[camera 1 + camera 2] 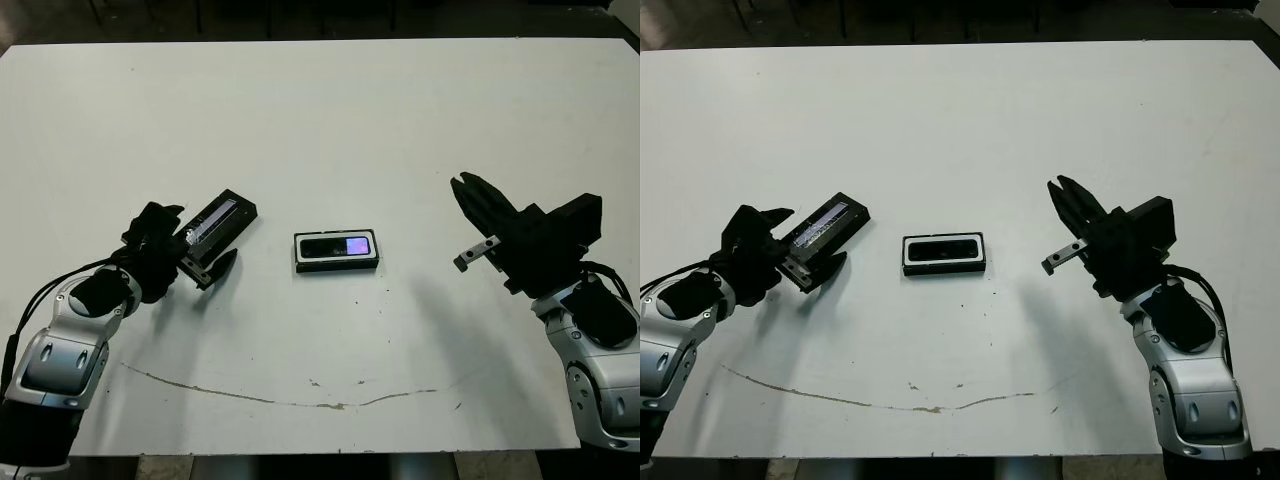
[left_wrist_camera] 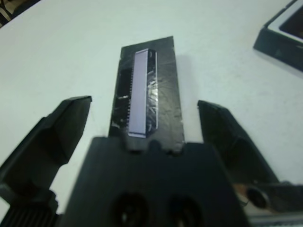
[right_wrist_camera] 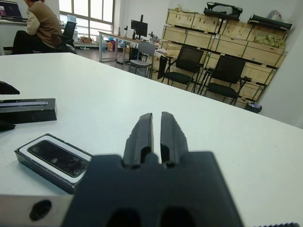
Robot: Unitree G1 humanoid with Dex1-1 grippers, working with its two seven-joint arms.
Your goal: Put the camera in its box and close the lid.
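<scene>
While the camera [image 1: 338, 247] lies flat inside the box [image 1: 337, 265] near the middle of the white tabletop [image 1: 320, 120], its glossy black face faces up and the white lining shows as a thin border around it. The lid [image 1: 218, 222] is off the box and well to the robot's left of it, with its silvery-grey stripe on top and its far end angled away toward the back of the tabletop. The left claw [image 1: 205, 262] sits at the near end of the lid with its two black fingers [image 2: 61, 127] spread wide, one on either side of the lid; the wrist view shows clear gaps between each finger and the lid's edges, so it has no hold on it. The right claw [image 1: 1068, 199] is raised above the tabletop well to the right of the box, holding nothing, its two fingers [image 3: 142, 135] drawn close together with only a thin slit between them. Beyond the tabletop, the right wrist view shows a seated person [image 3: 40, 26], office chairs [image 3: 182, 66] and stacked wooden crates [image 3: 222, 42].
</scene>
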